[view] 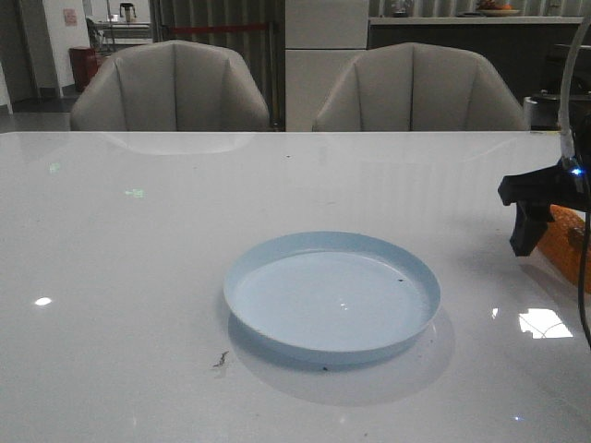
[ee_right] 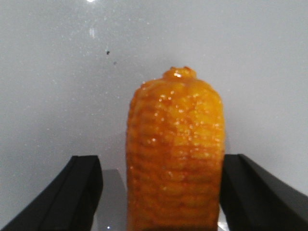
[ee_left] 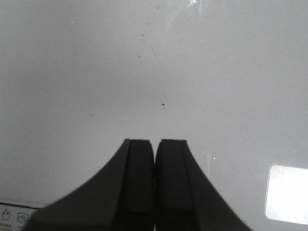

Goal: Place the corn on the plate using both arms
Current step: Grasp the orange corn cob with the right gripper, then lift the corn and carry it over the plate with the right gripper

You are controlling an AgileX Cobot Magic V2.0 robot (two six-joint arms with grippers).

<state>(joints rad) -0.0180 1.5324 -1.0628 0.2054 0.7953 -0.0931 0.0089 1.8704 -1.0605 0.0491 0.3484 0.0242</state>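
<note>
Almost nothing I can read from here.

On my left wrist feed, a white label strip (ee_left: pixel 17 215) sits at the frame's lower corner beside the gripper; I make out two small round pictograms on it, one looking like a flame, and a line of tiny print beneath that is too small to read. A blank pale sticker (ee_left: pixel 288 194) lies at the opposite corner of that feed, with no writing I can see. On the front feed, a pinkish notice (view: pixel 70 17) hangs on the far wall, but its text is blurred. My right wrist feed shows no lettering at all.
</note>
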